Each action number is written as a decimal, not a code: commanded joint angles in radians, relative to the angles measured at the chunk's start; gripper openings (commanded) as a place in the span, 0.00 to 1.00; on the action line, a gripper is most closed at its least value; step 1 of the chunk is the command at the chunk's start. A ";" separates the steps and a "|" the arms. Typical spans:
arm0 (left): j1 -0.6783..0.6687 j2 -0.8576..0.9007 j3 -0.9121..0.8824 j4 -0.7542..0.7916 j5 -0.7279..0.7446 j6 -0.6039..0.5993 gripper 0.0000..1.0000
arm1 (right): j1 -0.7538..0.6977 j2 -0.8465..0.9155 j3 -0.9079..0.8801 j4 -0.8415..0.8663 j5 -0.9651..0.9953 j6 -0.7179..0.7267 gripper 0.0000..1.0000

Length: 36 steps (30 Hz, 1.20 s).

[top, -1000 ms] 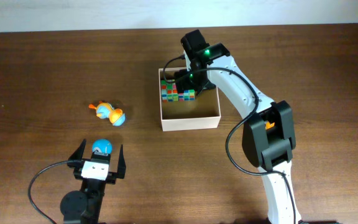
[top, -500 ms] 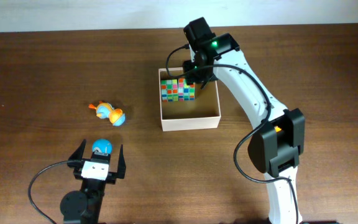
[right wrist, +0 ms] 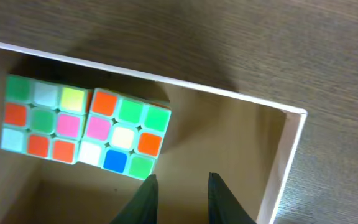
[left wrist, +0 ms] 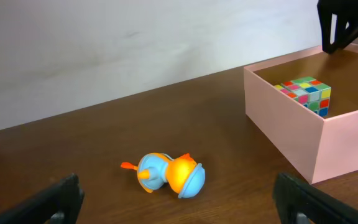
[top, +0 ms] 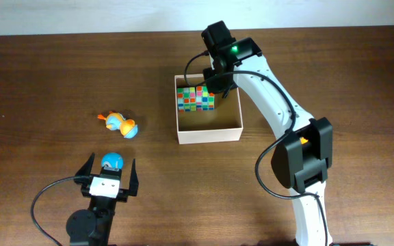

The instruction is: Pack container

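Square cream-walled shallow box: two multicoloured puzzle cubes fill its far-left part — near half and right side open. Dark wooden bench: orange-and-blue duck toy lies left of box, well apart.

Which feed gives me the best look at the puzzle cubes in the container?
Right wrist: both puzzle cubes appear large from above, side by side inside the container. Overhead shows them too, but small. Left wrist shows only one, past the near wall.
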 commanded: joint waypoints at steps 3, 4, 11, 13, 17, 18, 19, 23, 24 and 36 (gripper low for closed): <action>0.006 -0.009 -0.007 0.003 -0.007 0.011 0.99 | 0.005 0.048 -0.006 0.004 0.020 -0.010 0.21; 0.006 -0.009 -0.007 0.003 -0.007 0.011 0.99 | 0.006 0.050 -0.006 0.006 0.020 -0.010 0.22; 0.006 -0.009 -0.007 0.002 -0.007 0.011 0.99 | 0.005 0.086 -0.007 0.014 0.021 -0.010 0.22; 0.006 -0.009 -0.007 0.002 -0.007 0.011 0.99 | 0.005 0.098 -0.007 0.019 0.021 -0.010 0.22; 0.006 -0.009 -0.007 0.002 -0.007 0.011 0.99 | 0.005 0.105 -0.007 0.034 0.022 -0.010 0.22; 0.006 -0.009 -0.007 0.002 -0.007 0.011 0.99 | 0.005 0.105 -0.007 0.037 0.027 -0.010 0.22; 0.006 -0.009 -0.007 0.002 -0.007 0.011 0.99 | 0.005 0.106 -0.007 0.041 0.040 -0.010 0.22; 0.006 -0.009 -0.007 0.002 -0.007 0.011 0.99 | 0.005 0.106 -0.008 0.048 0.067 -0.010 0.22; 0.006 -0.009 -0.007 0.002 -0.007 0.011 0.99 | 0.005 0.107 -0.008 0.049 0.074 -0.010 0.22; 0.006 -0.009 -0.007 0.002 -0.007 0.011 0.99 | 0.005 0.151 -0.008 0.066 0.107 -0.010 0.20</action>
